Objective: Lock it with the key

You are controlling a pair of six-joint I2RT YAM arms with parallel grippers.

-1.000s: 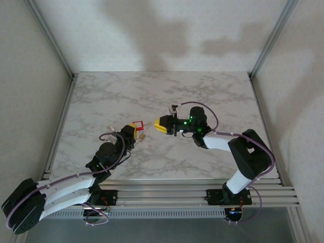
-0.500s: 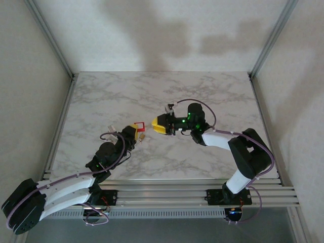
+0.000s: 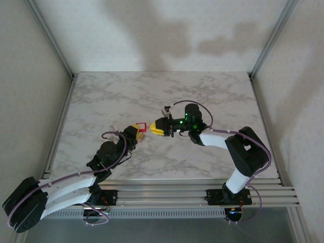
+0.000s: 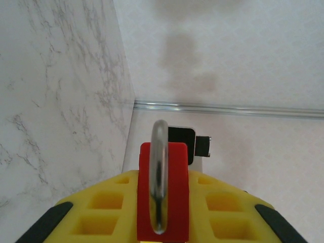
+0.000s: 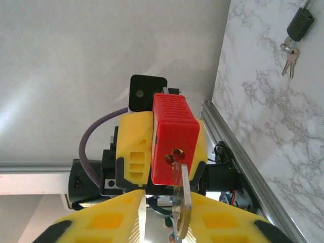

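Red plastic lock (image 5: 174, 139), boxy and ribbed on its side, is up off the table and held between the two arms. The left gripper (image 3: 133, 131) pinches it, yellow fingers (image 5: 132, 152) pressed on both flanks. From the left wrist you see the steel shackle (image 4: 160, 177), smooth, rounded and shiny, arching over the red body.

And here's the key (image 5: 181, 207)! It's a thin, flat, pale metal blade clamped between the pads of the right gripper (image 3: 158, 127), with its tip right at the keyhole (image 5: 174, 152) in the lock's end face. How deep it sits, I can't tell.

The risks, as I judge them:
- The blade looks slightly off-line with the hole. Pushing now could jam it or bend it.
- It's a thin key in soft, waffle-patterned pads, so a twist could let it slip or rotate in the grip instead of turning the cylinder.
- The lock's plastic faces are slick. Turning torque could spin the body in the left fingers, since only the squeeze resists it.
- Whether the shackle is seated I can't tell. If it isn't, the turn won't lock anything.

Below is a marbled white table (image 3: 152, 91), glossy and flat. Spare keys (image 5: 287, 54) on a black fob (image 5: 299, 23) lie there, well apart from the action.
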